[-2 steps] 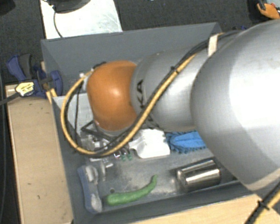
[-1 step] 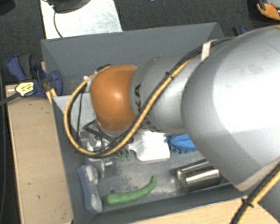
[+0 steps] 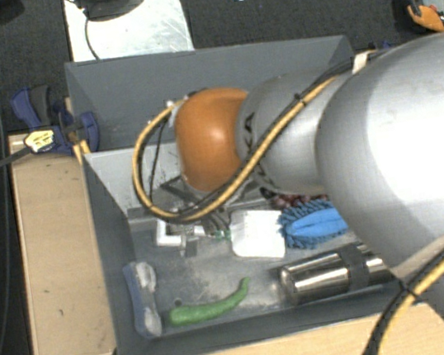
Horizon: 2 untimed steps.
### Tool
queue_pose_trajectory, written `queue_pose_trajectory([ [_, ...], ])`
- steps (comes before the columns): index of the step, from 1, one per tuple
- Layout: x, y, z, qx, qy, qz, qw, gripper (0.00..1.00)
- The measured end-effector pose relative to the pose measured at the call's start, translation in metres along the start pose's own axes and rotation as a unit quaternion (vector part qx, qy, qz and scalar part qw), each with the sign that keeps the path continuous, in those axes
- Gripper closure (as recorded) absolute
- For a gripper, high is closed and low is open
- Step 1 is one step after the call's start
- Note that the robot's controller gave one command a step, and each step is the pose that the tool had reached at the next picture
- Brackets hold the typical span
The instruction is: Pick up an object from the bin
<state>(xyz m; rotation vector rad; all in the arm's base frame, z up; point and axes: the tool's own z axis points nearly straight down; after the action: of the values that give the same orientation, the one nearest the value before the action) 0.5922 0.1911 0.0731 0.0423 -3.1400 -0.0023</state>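
Our gripper [image 3: 187,238] hangs low in the bin [image 3: 114,231]; we cannot tell whether it is open or closed. The white block [image 3: 257,236] lies just beside it, toward the arm's side, against a blue brush [image 3: 314,226].

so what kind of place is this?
Likely a robotics lab bin-picking cell: a robot arm over a grey metal bin of loose odds, such as a green pepper-shaped thing and a steel cylinder.

Grey bin [image 3: 212,274] with green pod [image 3: 211,306], steel cylinder [image 3: 317,277]
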Motion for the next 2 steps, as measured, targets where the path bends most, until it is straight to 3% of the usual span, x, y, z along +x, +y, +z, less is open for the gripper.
queue_pose_trajectory([
  [1,0.0,0.0,0.0,0.0,0.0,0.0,1.0,1.0],
  [2,0.003,-0.001,-0.022,0.001,0.0049,0.001,1.0,1.0],
])
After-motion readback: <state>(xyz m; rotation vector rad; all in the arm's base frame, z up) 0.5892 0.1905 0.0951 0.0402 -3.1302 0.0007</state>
